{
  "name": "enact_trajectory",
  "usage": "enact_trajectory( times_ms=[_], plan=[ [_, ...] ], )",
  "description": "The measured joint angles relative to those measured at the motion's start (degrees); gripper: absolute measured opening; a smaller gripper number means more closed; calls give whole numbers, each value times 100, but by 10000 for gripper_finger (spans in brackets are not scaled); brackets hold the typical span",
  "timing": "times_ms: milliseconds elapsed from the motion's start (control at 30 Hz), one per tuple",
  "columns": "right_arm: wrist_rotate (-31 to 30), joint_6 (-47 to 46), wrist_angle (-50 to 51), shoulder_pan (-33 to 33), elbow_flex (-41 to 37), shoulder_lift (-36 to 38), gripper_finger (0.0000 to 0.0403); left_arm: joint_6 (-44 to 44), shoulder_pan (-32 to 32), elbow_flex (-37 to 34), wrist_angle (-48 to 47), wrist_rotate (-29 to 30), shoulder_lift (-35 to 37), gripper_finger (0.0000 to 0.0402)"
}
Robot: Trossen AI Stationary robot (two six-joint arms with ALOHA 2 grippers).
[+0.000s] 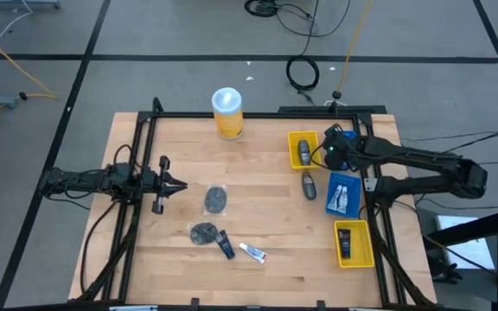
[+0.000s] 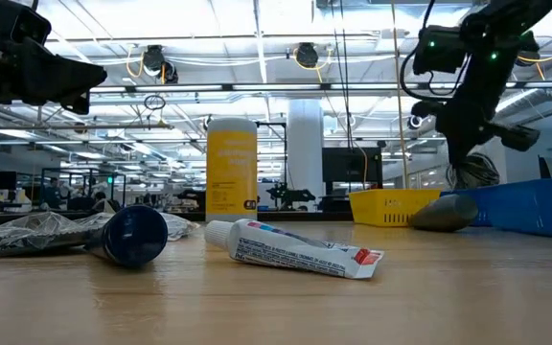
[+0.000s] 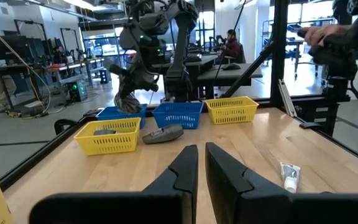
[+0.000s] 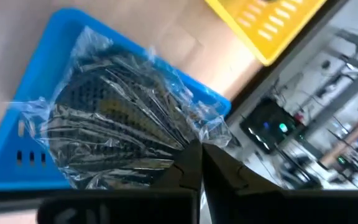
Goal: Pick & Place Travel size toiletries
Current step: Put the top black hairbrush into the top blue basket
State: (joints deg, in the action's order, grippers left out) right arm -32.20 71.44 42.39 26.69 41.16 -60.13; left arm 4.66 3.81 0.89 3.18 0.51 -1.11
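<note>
Currently, placed against the yellow canister (image 1: pixel 227 112):

- left gripper (image 1: pixel 180 184): forward-left of it, fingers nearly together, empty, waiting.
- toothpaste tube (image 1: pixel 252 252): well in front, unsorted.
- right gripper (image 4: pixel 196 163): far right, clenched on a plastic-wrapped mesh pouch (image 4: pixel 114 124) above the blue tray (image 4: pixel 23 152), seemingly for sorting.

Both arms are matte black with blocky joints; the right arm (image 1: pixel 422 164) shows small green lights, the left arm (image 1: pixel 93 180) black cabling.

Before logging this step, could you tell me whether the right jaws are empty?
No, the right gripper is shut on a plastic-wrapped pouch above the blue tray.
</note>
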Motion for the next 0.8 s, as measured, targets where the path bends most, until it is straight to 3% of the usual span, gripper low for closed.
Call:
enact_trajectory(
  times_ms=[67,233,433,633,800],
  plan=[
    [222,105,-112,145,-47,4,0,1,2,0,0,0,1,33],
    [41,448,-212,347,-91,2,0,0,0,0,0,0,-1,33],
    [700,297,-197,512,-113,-69,2,1,0,0,2,0,-1,33],
    [661,269,-504,640,-472,-77,22,0,2,0,0,2,-1,33],
    [248,322,-1056,672,-783,-53,67,1,0,0,0,2,1,33]
  ],
)
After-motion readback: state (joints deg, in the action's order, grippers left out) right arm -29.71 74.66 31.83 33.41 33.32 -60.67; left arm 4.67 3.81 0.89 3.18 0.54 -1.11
